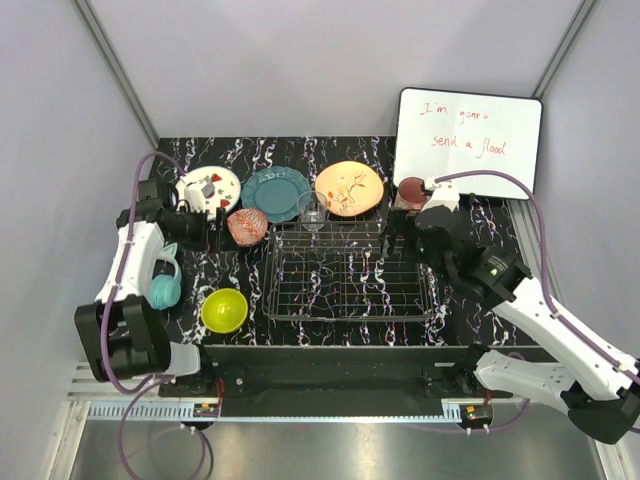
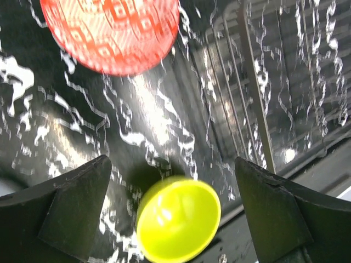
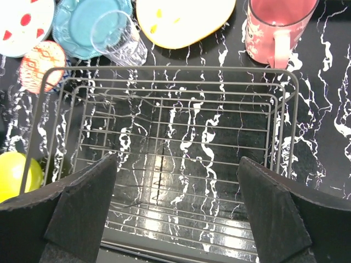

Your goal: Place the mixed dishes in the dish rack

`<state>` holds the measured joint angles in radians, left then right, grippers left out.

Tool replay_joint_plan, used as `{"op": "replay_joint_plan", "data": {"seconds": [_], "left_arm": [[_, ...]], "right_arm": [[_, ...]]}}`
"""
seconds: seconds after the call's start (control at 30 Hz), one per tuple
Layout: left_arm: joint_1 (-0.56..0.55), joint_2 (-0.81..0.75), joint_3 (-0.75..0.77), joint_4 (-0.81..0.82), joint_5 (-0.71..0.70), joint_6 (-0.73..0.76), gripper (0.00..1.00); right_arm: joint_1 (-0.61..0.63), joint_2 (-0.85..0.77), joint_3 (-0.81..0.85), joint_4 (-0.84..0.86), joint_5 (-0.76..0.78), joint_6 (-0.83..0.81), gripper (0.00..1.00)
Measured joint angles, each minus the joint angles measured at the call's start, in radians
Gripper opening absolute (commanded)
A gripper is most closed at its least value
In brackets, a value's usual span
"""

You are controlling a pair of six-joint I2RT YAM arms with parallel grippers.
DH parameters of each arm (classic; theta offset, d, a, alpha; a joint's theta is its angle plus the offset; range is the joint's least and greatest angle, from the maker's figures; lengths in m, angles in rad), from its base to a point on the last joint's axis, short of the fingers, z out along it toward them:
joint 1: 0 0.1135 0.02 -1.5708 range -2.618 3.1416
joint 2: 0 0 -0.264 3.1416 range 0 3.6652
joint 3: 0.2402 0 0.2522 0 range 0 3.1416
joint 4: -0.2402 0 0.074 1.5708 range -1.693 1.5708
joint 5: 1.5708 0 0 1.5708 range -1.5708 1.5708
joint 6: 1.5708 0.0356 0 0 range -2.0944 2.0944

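Observation:
The silver wire dish rack (image 1: pixel 348 272) sits mid-table with nothing in it. Behind it lie the white red-speckled plate (image 1: pixel 208 187), teal plate (image 1: pixel 275 193) and orange plate (image 1: pixel 349 187). The clear glass (image 1: pixel 312 210) stands at the rack's far edge and the reddish-brown cup (image 1: pixel 411 190) to its far right. The red-patterned bowl (image 1: pixel 247 226) is left of the rack and the yellow-green bowl (image 1: pixel 224 310) at front left. My left gripper (image 1: pixel 214 233) is open and empty beside the red bowl (image 2: pixel 109 33), above the yellow-green bowl (image 2: pixel 178 219). My right gripper (image 3: pixel 176 164) is open and empty over the rack (image 3: pixel 164 137).
A white board with red writing (image 1: pixel 468 140) leans at the back right. A teal mug-like object (image 1: pixel 165 290) sits by the left arm. Grey walls close in the table on three sides. The right wrist view also shows the glass (image 3: pixel 118 38) and cup (image 3: pixel 277 27).

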<state>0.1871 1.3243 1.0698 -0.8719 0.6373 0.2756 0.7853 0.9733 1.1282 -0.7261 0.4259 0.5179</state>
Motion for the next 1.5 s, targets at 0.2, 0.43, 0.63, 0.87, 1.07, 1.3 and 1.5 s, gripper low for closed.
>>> {"op": "replay_joint_plan", "data": {"seconds": [0.2,0.43,0.63,0.87,1.07,1.3,1.5], "left_arm": [[0.011,0.180,0.028,0.136,0.026,-0.069,0.95],[0.025,0.284,0.051,0.257,0.023,-0.128,0.90],[0.026,0.341,0.077,0.369,-0.013,-0.193,0.86],[-0.003,0.373,0.076,0.428,-0.124,-0.235,0.85],[-0.072,0.392,0.075,0.451,-0.205,-0.251,0.84],[-0.133,0.467,0.079,0.455,-0.261,-0.258,0.77],[-0.130,0.487,0.082,0.457,-0.280,-0.261,0.42]], "right_arm": [[0.000,0.052,-0.021,0.011,-0.021,0.001,0.96],[0.000,0.063,-0.028,0.035,-0.027,0.001,0.95],[0.000,0.063,-0.040,0.055,-0.027,0.000,0.93],[0.000,0.062,-0.043,0.071,-0.026,-0.001,0.93],[0.000,0.056,-0.044,0.079,-0.027,0.000,0.91],[0.000,0.022,-0.055,0.080,-0.028,0.000,0.89],[0.000,-0.007,-0.063,0.080,-0.029,0.003,0.87]]}}
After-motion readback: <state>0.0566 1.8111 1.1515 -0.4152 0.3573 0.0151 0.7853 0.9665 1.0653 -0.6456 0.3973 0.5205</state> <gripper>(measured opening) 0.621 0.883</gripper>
